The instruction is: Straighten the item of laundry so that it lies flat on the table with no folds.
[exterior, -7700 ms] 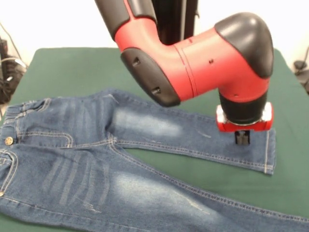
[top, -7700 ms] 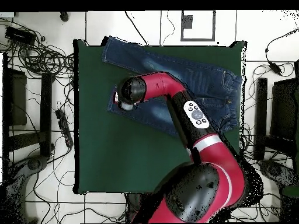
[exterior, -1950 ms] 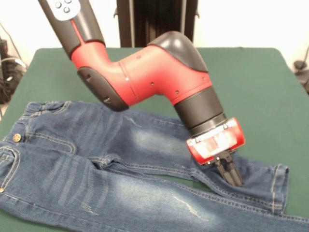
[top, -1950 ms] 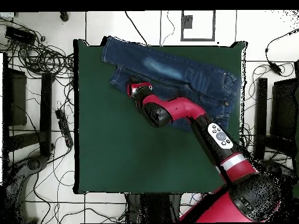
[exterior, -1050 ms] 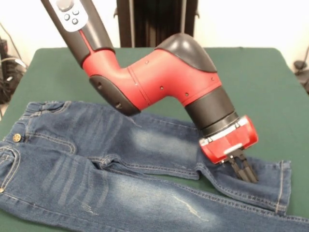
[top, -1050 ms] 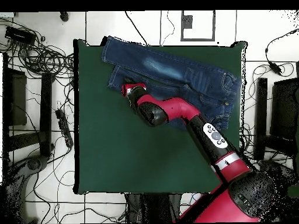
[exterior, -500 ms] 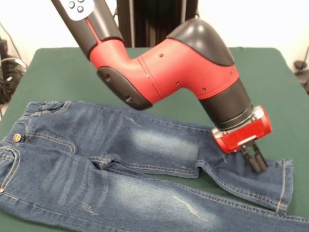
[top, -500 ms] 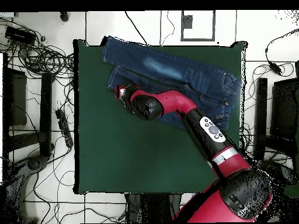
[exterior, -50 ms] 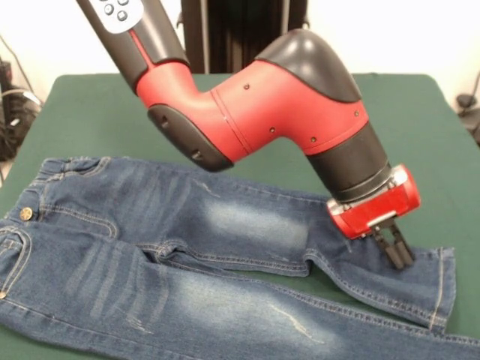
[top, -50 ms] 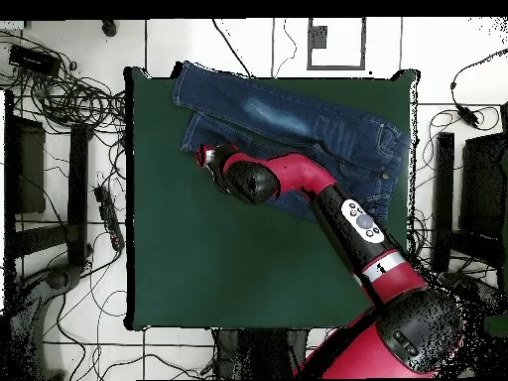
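Green felt surface (exterior, -50 ms: 97, 105) has the jeans (exterior, -50 ms: 150, 247) spread across its near side, end effector (exterior, -50 ms: 400, 251) pinched together near the far leg's cuff, so dragging from here could easily bunch the denim into new folds.

Parts that could not be seen

The arm (exterior, -50 ms: 255, 112) covered part of the jeans (exterior, -50 ms: 150, 247) from above, and the front picture's bottom and left edges cut off the near leg and waist. The gripper (exterior, -50 ms: 398, 251) tips looked pressed together, but the overhead view hid them.
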Available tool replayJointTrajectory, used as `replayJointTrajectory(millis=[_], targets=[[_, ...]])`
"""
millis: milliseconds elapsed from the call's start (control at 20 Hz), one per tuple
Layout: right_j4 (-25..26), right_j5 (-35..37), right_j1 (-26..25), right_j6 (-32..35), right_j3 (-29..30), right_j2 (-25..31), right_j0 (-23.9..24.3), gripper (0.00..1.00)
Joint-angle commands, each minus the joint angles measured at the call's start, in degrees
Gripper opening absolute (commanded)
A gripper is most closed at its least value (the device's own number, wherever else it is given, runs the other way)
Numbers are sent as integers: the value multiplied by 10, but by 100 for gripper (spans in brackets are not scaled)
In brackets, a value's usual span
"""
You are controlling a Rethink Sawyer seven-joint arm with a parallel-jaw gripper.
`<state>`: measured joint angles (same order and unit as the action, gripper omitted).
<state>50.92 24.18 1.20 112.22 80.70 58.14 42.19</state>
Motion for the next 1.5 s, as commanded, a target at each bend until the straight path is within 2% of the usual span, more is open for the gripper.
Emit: replayJointTrajectory(millis=[50,150,200,250,450,650,900,1500], targets=[[2,29,-23,-168,-56,5,-30,0],[-7,61,-28,-168,-86,-9,-49,0],[-21,129,-32,-159,-131,-43,-83,0],[-26,164,-44,-150,-176,-60,-108,0],[-30,199,-79,-135,-284,-77,-159,0],[-37,227,-95,-130,-332,-87,-182,0],[-35,238,-106,-124,-361,-89,-193,0],[-43,247,-97,-130,-341,-89,-185,0]])
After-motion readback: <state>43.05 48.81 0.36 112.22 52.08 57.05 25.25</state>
